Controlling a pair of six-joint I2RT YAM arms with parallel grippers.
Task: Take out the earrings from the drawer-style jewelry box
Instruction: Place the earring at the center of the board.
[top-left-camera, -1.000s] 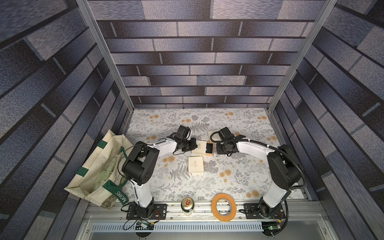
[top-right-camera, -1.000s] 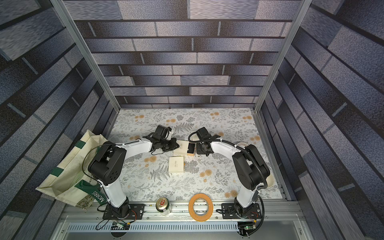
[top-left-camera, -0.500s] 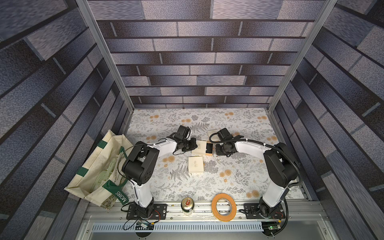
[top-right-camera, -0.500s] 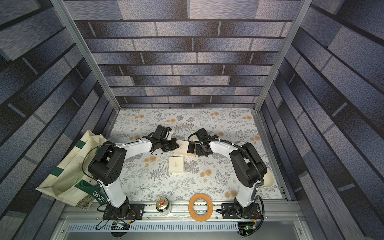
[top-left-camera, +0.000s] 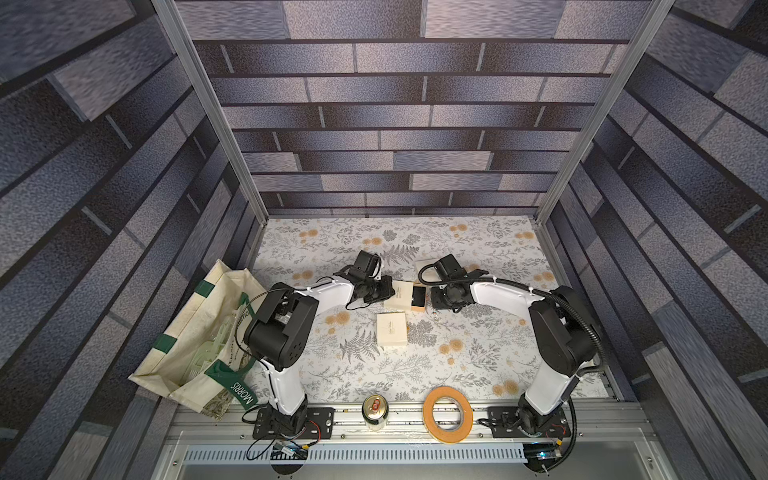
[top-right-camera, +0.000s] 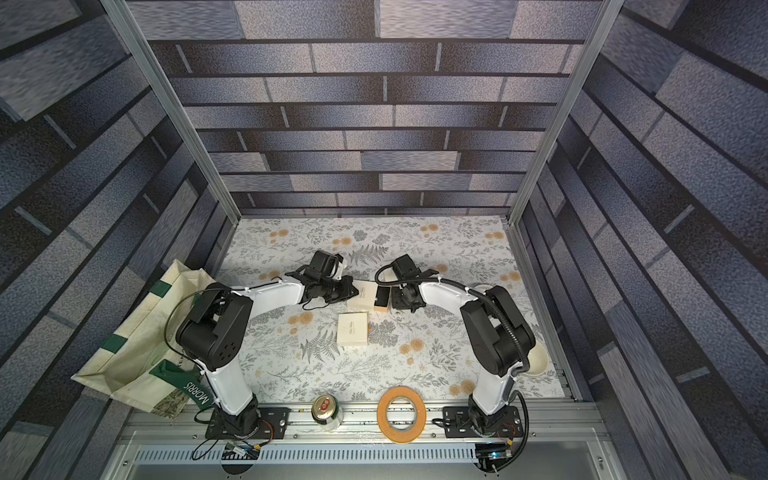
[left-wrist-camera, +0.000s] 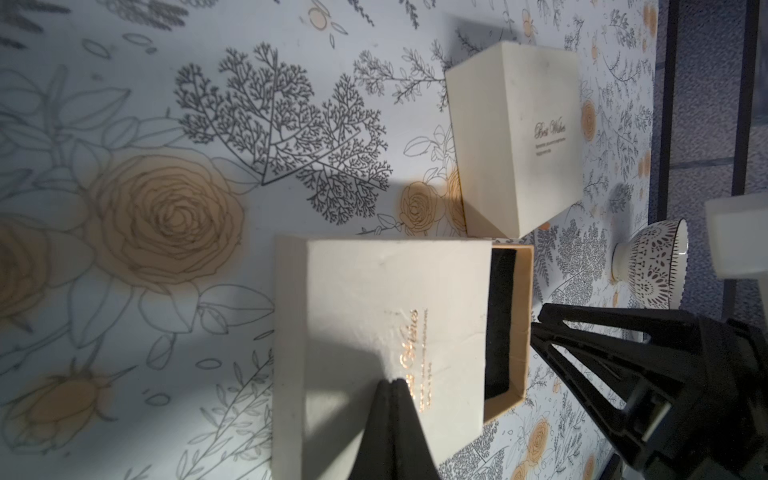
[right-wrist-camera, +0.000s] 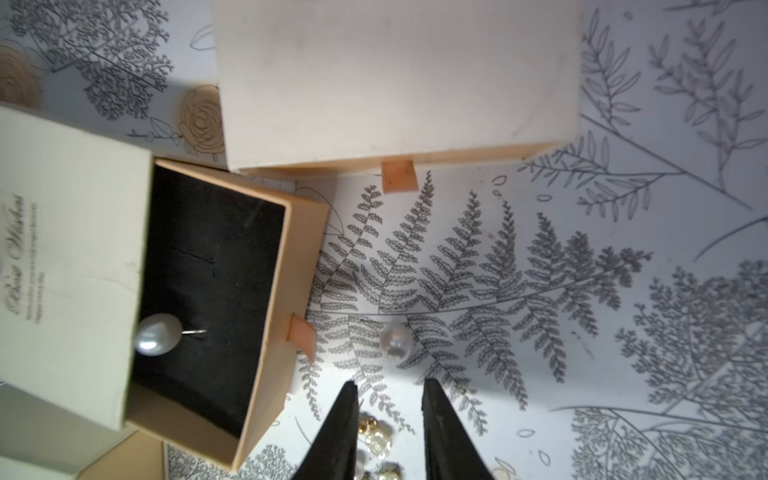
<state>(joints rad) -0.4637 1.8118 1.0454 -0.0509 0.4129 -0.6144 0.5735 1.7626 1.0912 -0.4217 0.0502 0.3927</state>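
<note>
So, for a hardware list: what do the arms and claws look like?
The left arm and right arm have white shells, chunky black joints and black bases. A ribbed black hose runs along the right one. The left claw and right claw are black, tapering to points.

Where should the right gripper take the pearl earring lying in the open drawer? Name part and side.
Probably the pearl, from above at the open end of the drawer: it lies against the sleeve edge on foam, and its post looks too thin to pinch.
</note>
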